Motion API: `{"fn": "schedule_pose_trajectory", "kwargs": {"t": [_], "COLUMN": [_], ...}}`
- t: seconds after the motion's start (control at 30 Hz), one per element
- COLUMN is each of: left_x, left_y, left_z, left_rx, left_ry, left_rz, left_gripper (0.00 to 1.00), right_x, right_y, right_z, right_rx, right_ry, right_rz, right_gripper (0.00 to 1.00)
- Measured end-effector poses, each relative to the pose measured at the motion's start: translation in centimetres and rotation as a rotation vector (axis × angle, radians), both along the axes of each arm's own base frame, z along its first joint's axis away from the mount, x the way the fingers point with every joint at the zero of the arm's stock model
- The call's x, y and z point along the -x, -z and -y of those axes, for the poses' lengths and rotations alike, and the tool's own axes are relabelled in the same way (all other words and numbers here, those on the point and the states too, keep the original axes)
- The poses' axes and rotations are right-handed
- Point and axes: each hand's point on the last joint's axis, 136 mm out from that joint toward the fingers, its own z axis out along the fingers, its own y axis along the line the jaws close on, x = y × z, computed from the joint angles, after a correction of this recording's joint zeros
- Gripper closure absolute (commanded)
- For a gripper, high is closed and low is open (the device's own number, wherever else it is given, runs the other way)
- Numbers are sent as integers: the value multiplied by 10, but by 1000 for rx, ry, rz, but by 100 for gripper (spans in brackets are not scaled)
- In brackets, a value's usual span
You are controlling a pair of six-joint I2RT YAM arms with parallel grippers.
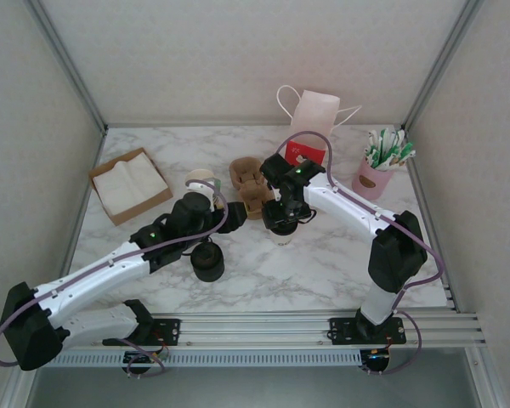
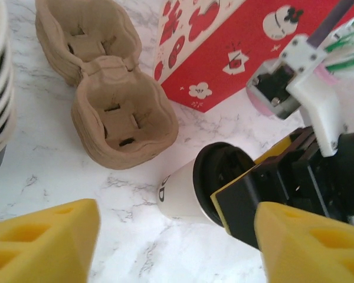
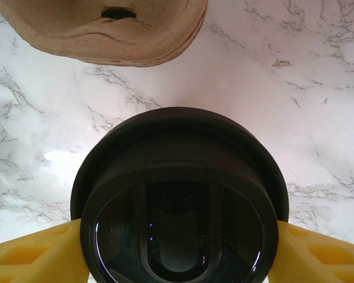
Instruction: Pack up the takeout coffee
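The takeout coffee [image 1: 280,235] is a small cream paper cup [image 2: 180,196] with a black lid [image 3: 177,194], close in front of the cardboard carrier. My right gripper [image 1: 282,219] comes down from above and is shut on it, its yellow fingers [image 3: 29,253] pressed against both sides of the lid. I cannot tell whether the cup's base touches the marble. My left gripper [image 1: 235,218] hovers just left of the cup, open, with nothing held between its yellow fingers [image 2: 41,242]. The red-and-white bag [image 1: 310,127] stands upright at the back.
A brown cardboard cup carrier [image 2: 118,112] lies just behind the cup, left of the bag. A stack of lidless cups [image 1: 201,183] and a squat black lid stack [image 1: 207,262] flank the left arm. A napkin box [image 1: 129,184] sits far left. A pink holder of sticks [image 1: 376,174] stands right.
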Motion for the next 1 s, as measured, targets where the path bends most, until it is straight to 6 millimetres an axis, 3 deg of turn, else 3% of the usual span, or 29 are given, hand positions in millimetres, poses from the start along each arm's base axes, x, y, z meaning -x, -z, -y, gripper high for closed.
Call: {"fn": "schedule_pose_trajectory", "kwargs": {"t": [0.17,0.63,0.87,1.0], "left_x": [0,-1,-2,-1], "left_y": [5,13,32,49], "left_z": [4,8,14,19], "left_rx": [15,13,-10,-33], "left_ry": [14,31,50,70], "left_rz": [-26,-53,-102,-148], "left_gripper": [49,52,65,67], "right_x": [0,2,3,2], "right_y": [-1,1,2,3], "right_z": [0,-2,-3,-3], "right_rx": [-5,-14,-19,-20], "right_ry": [-1,-3,-5,-5], "right_rz": [1,-7,-12,-10], "right_gripper": [29,29,29,29]}}
